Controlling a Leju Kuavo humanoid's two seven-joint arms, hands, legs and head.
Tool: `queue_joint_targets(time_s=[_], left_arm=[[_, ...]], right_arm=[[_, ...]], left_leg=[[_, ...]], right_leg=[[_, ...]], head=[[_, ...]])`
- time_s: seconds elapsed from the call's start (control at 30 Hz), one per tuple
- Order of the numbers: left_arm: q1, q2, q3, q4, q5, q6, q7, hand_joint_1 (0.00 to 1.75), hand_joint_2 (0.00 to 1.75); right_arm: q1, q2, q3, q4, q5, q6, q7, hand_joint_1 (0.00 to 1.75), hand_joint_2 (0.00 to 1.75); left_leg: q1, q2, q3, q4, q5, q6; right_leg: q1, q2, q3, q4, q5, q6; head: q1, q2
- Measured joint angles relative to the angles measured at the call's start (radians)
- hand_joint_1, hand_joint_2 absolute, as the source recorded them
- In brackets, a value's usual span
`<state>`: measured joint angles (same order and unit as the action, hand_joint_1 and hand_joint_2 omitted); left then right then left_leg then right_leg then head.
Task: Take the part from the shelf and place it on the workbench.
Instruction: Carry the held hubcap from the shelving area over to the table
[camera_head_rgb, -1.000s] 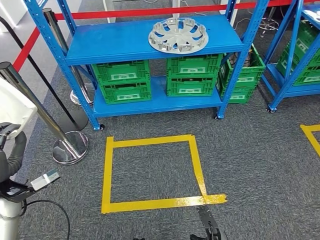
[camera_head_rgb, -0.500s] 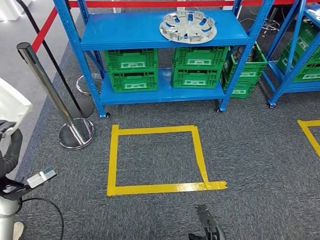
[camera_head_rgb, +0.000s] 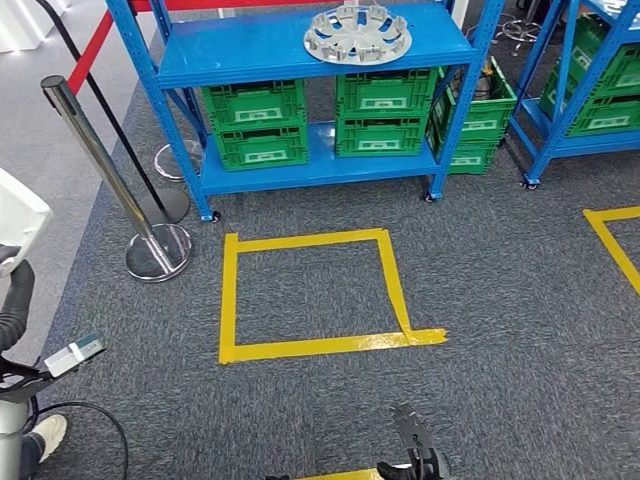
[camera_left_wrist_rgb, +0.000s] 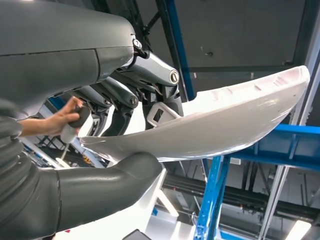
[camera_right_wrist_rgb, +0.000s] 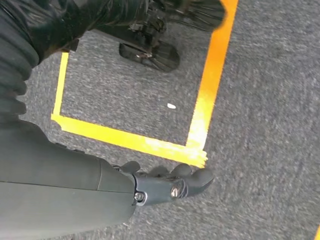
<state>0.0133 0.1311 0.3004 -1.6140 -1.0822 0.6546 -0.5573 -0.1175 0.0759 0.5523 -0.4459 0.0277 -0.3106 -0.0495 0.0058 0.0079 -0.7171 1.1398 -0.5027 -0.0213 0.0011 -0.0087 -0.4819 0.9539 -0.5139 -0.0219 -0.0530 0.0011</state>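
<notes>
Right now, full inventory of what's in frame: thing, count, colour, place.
white part: 1, white, pinched in the left hand
wheel cover: 1, silver, top of the near shelf
shelf: 2 units, blue, ahead and far right
crates: several, green, stacked on lower shelves
tape square: 1 whole, yellow, on grey carpet before the shelf
stanchion: 1 near, chrome, left of the shelf
person's hand: 1, behind the part
left hand: 1, dark grey
right hand: 1, dark grey, above the carpet, holding nothing
</notes>
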Motion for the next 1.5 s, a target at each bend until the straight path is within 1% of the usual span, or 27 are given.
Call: queue_joint_targets(time_s=[0.03,0.07,0.1,0.13,0.17,0.2,0.23,0.27,0.3,0.33,0.37,0.4,0.43,0.47,0.53,0.57,0.6,0.63,0.7,0.73,0.77,0.8,0.9,1.07,1.17,1.3,1.5], left_arm=[[0.0,0.0,0.001,0.002,0.001,0.0,0.001,1.75,1.75],[0.0,0.0,0.001,0.004,0.002,0.0,0.001,1.75,1.75],[0.0,0.0,0.001,0.007,0.002,0.0,0.001,1.75,1.75],[0.0,0.0,0.002,0.009,0.001,0.0,0.001,1.75,1.75],[0.0,0.0,0.002,0.01,0.001,0.0,0.0,1.75,1.75],[-0.001,0.0,0.002,0.011,0.001,0.0,0.0,1.75,1.75],[-0.003,0.001,0.003,0.011,0.001,0.0,0.0,1.75,1.75],[-0.004,0.001,0.004,0.011,0.001,0.0,0.0,1.75,1.75],[-0.006,0.002,0.005,0.011,0.002,0.0,0.0,1.75,1.75],[-0.007,0.002,0.007,0.011,0.003,0.0,0.0,1.75,1.75],[-0.008,0.002,0.009,0.012,0.003,0.0,0.0,1.75,1.75],[-0.008,0.002,0.01,0.012,0.003,0.0,0.0,1.75,1.75],[-0.009,0.001,0.01,0.012,0.004,0.0,0.0,1.75,1.75],[-0.009,0.001,0.011,0.013,0.004,0.0,-0.001,1.75,1.75],[-0.009,0.0,0.012,0.014,0.005,0.0,-0.002,1.75,1.75],[-0.009,0.0,0.012,0.015,0.005,0.0,-0.002,1.75,1.75],[-0.009,0.0,0.013,0.016,0.005,0.0,-0.002,1.75,1.75],[-0.008,0.0,0.015,0.017,0.005,0.0,-0.003,1.75,1.75],[-0.008,0.0,0.018,0.018,0.005,0.0,-0.003,1.75,1.75],[-0.008,0.0,0.02,0.018,0.006,0.0,-0.004,1.75,1.75],[-0.009,0.0,0.021,0.019,0.007,0.0,-0.005,1.75,1.75],[-0.009,0.0,0.022,0.019,0.008,0.0,-0.008,1.75,1.75],[-0.012,0.001,0.028,0.022,0.016,0.0,-0.015,1.75,1.75],[-0.02,0.003,0.041,0.033,0.023,0.0,-0.027,1.75,1.75],[-0.028,0.005,0.049,0.042,0.023,0.0,-0.037,1.75,1.75],[-0.039,0.007,0.052,0.055,0.023,0.0,-0.044,1.75,1.75],[-0.042,0.007,0.063,0.061,0.017,0.0,-0.056,1.75,1.75]], right_arm=[[0.0,0.001,0.0,0.0,0.0,0.0,0.0,0.0,1.75],[0.001,0.001,0.0,0.001,0.0,0.0,0.0,0.0,1.75],[0.002,0.002,0.0,0.001,0.0,-0.001,0.0,0.0,1.75],[0.003,0.002,0.0,0.002,0.0,-0.001,0.0,0.0,1.75],[0.004,0.002,0.0,0.002,0.0,-0.002,0.0,0.0,1.75],[0.005,0.002,0.0,0.003,0.0,-0.002,0.0,0.0,1.75],[0.005,0.002,0.0,0.003,0.0,-0.002,-0.001,0.0,1.75],[0.005,0.003,0.0,0.003,0.0,-0.003,-0.001,0.0,1.75],[0.004,0.003,0.0,0.003,0.0,-0.003,-0.001,0.0,1.75],[0.004,0.003,0.0,0.003,0.0,-0.003,-0.001,0.0,1.75],[0.005,0.003,0.0,0.004,0.0,-0.003,-0.001,0.0,1.75],[0.006,0.003,0.0,0.004,0.0,-0.003,-0.001,0.0,1.75],[0.007,0.003,0.001,0.005,0.0,-0.003,-0.001,0.0,1.75],[0.008,0.003,0.001,0.005,0.0,-0.003,-0.001,0.0,1.75],[0.009,0.003,0.001,0.006,0.0,-0.003,-0.001,0.0,1.75],[0.011,0.003,0.001,0.007,0.0,-0.003,-0.001,0.0,1.75],[0.013,0.003,0.001,0.007,0.0,-0.003,-0.001,0.0,1.31],[0.014,0.003,0.001,0.008,0.0,-0.003,-0.001,0.0,0.87],[0.014,0.003,0.001,0.009,0.0,-0.003,-0.001,0.0,0.0],[0.013,0.003,0.001,0.009,0.001,-0.003,-0.001,0.0,0.0],[0.012,0.003,0.001,0.009,0.003,-0.005,-0.002,0.0,0.0],[0.012,0.004,0.002,0.009,0.007,-0.008,-0.002,0.0,0.0],[0.015,0.004,0.007,0.01,0.018,-0.014,-0.002,0.0,0.0],[0.014,0.004,0.012,0.011,0.017,0.001,-0.006,0.0,0.0],[0.014,0.004,0.013,0.011,0.012,0.006,-0.01,0.0,0.0],[0.014,0.004,0.012,0.013,0.0,0.014,-0.023,0.0,0.0],[0.014,0.004,0.011,0.019,-0.003,-0.003,-0.025,0.0,0.0]], left_leg=[[0.001,0.0,-0.009,0.072,-0.035,-0.004],[0.002,0.0,-0.012,0.128,-0.035,-0.007],[0.003,0.0,-0.006,0.161,-0.012,-0.008],[0.004,0.0,0.015,0.158,0.022,-0.008],[0.004,0.0,0.051,0.121,0.051,-0.007],[0.004,0.0,0.104,0.05,0.056,-0.004],[0.003,-0.001,0.157,-0.027,0.044,0.001],[0.001,-0.001,0.195,-0.089,0.024,0.007],[-0.001,-0.001,0.22,-0.133,0.004,0.014],[-0.001,-0.001,0.224,-0.149,-0.003,0.022],[0.0,-0.001,0.22,-0.155,-0.001,0.03],[0.002,0.0,0.216,-0.158,0.004,0.037],[0.004,0.0,0.209,-0.16,0.011,0.045],[0.005,0.001,0.202,-0.161,0.019,0.05],[0.003,0.001,0.184,-0.159,0.032,0.055],[0.002,0.001,0.175,-0.157,0.038,0.055],[0.001,0.001,0.167,-0.156,0.043,0.055],[0.0,0.001,0.162,-0.154,0.047,0.053],[-0.001,0.001,0.157,-0.152,0.052,0.049],[-0.004,0.001,0.155,-0.15,0.054,0.046],[-0.005,0.001,0.152,-0.148,0.056,0.042],[-0.008,0.001,0.148,-0.145,0.058,0.042],[-0.009,0.001,0.141,-0.142,0.064,0.051],[-0.007,0.001,0.141,-0.153,0.076,0.036],[-0.006,0.001,0.138,-0.155,0.08,0.03],[-0.006,0.001,0.135,-0.156,0.082,0.026],[-0.006,0.001,0.133,-0.155,0.083,0.025]], right_leg=[[0.0,-0.001,-0.014,0.001,0.013,-0.001],[0.0,-0.001,-0.027,0.003,0.026,0.0],[0.0,-0.001,-0.042,0.007,0.038,0.001],[0.0,-0.002,-0.058,0.012,0.048,0.004],[-0.001,-0.002,-0.073,0.018,0.055,0.007],[0.0,-0.002,-0.085,0.026,0.06,0.01],[0.001,-0.001,-0.095,0.033,0.064,0.014],[0.003,-0.001,-0.102,0.039,0.068,0.019],[0.004,-0.001,-0.108,0.043,0.074,0.024],[0.005,-0.001,-0.114,0.045,0.08,0.031],[0.005,0.0,-0.121,0.047,0.083,0.037],[0.005,0.001,-0.13,0.055,0.077,0.042],[0.004,0.002,-0.145,0.081,0.057,0.047],[0.003,0.004,-0.168,0.129,0.024,0.051],[0.001,0.006,-0.223,0.268,-0.051,0.058],[0.001,0.006,-0.24,0.319,-0.072,0.059],[0.001,0.006,-0.24,0.337,-0.074,0.059],[0.001,0.006,-0.216,0.31,-0.058,0.056],[0.002,0.006,-0.126,0.172,-0.008,0.047],[0.003,0.006,-0.082,0.103,0.008,0.042],[0.003,0.006,-0.054,0.058,0.016,0.037],[0.004,0.006,-0.043,0.036,0.016,0.036],[0.005,0.006,-0.045,0.032,0.023,0.035],[0.008,0.005,-0.052,0.034,0.029,0.026],[0.008,0.005,-0.056,0.036,0.031,0.022],[0.009,0.005,-0.06,0.037,0.033,0.02],[0.008,0.005,-0.061,0.038,0.034,0.02]], head=[[-0.001,0.0],[-0.001,0.0],[-0.002,0.0],[-0.002,0.0],[-0.002,0.0],[-0.002,0.0],[-0.002,0.0],[-0.002,0.0],[-0.002,0.0],[-0.002,0.0],[-0.003,0.0],[-0.002,0.0],[0.0,0.0],[0.002,0.0],[0.005,0.0],[0.005,0.0],[0.005,0.0],[0.005,0.0],[0.005,0.0],[0.005,0.0],[0.004,0.0],[0.004,0.0],[0.003,0.0],[0.003,0.0],[0.003,0.0],[0.003,0.0],[0.004,0.0]])
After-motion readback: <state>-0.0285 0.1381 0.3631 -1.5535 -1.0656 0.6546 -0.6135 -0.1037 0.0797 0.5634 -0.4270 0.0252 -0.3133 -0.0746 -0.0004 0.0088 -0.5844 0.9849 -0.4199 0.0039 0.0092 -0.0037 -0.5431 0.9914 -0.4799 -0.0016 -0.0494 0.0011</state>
